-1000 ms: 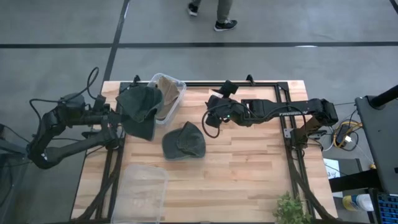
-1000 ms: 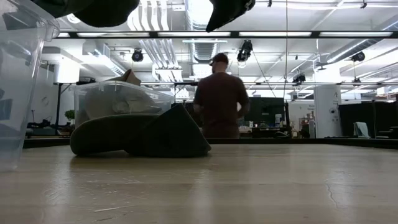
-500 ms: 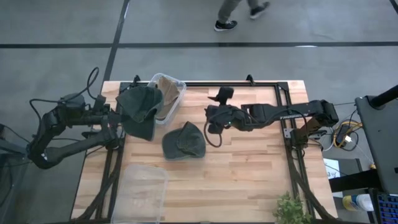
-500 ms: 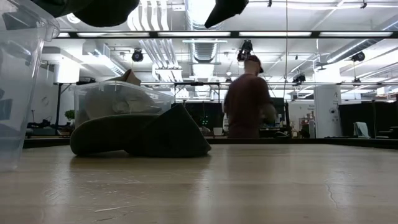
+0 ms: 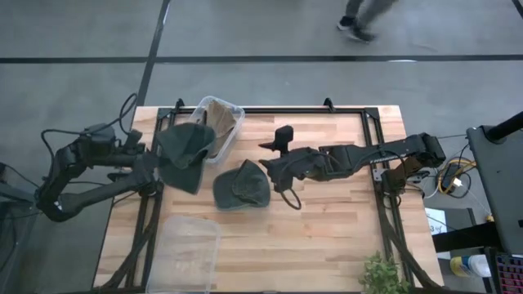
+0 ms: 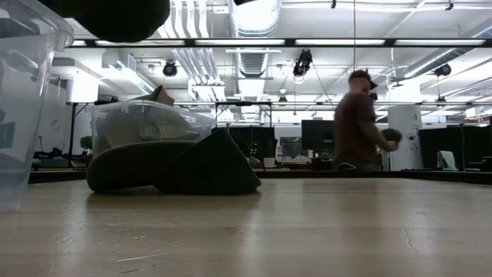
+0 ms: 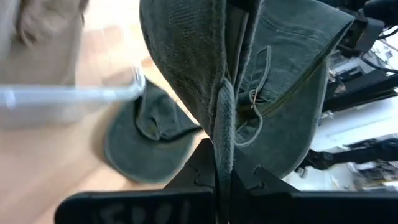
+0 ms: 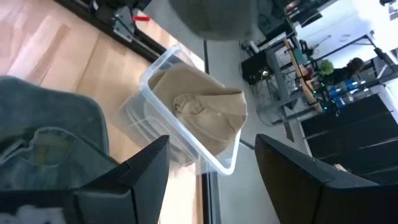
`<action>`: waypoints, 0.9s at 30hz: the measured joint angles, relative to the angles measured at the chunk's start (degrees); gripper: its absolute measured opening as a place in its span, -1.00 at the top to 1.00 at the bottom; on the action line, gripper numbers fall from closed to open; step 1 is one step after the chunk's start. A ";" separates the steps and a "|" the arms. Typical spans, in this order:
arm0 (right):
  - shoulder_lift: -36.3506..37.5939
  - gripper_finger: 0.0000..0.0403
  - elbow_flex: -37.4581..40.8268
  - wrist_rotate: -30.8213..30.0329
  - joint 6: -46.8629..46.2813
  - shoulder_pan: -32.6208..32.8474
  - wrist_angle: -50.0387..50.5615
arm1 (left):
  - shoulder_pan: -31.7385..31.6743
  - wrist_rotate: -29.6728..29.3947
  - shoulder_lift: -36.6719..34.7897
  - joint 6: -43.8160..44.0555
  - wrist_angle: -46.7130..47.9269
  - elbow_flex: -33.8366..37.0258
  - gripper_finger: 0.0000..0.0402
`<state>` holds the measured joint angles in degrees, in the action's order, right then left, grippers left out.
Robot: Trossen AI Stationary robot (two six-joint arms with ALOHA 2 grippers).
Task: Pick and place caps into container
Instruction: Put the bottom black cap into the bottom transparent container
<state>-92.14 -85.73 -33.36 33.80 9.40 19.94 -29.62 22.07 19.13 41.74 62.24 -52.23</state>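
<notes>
the left tool (image 5: 155,163) is clamped on a dark olive cap (image 5: 185,153), its fingers pinched tight on a fold of the fabric, as the left wrist view shows with the cap (image 7: 261,81) hanging straight off the closed tips. the held cap hangs above the worktop (image 5: 327,237), just beside the clear container (image 5: 233,122) that lies beyond the tool toward the worktop's far edge. a tan cap (image 5: 217,122) sits inside that container; in the right wrist view it (image 8: 202,112) lies crumpled against the container's wall (image 8: 149,81).

the right tool (image 5: 274,159) is stretched out over the middle of the worktop, its fingers (image 8: 143,174) partly open and holding nothing. a second dark olive cap (image 5: 241,186) lies flat on the worktop just below and beside this tool, and the right wrist view shows it (image 8: 50,155) close under the open fingers. whether they touch it cannot be told.

another clear container stands at the worktop's near left corner, well apart from both tools.
</notes>
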 joint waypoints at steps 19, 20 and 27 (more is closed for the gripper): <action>0.13 -0.11 1.12 -0.18 -3.42 -1.65 0.78 | 0.01 7.69 -2.57 12.43 13.50 -0.63 0.98; 0.13 -0.11 1.24 -0.20 -3.35 -2.12 0.78 | 0.01 7.94 -2.57 12.48 13.96 -0.67 0.98; 0.13 -0.11 2.22 -0.19 -3.09 -5.45 0.80 | -0.01 7.43 -2.26 13.18 12.47 -3.15 0.98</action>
<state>-92.01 -83.52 -33.56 30.71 3.95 20.74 -29.63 29.51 16.87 54.92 74.71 -55.38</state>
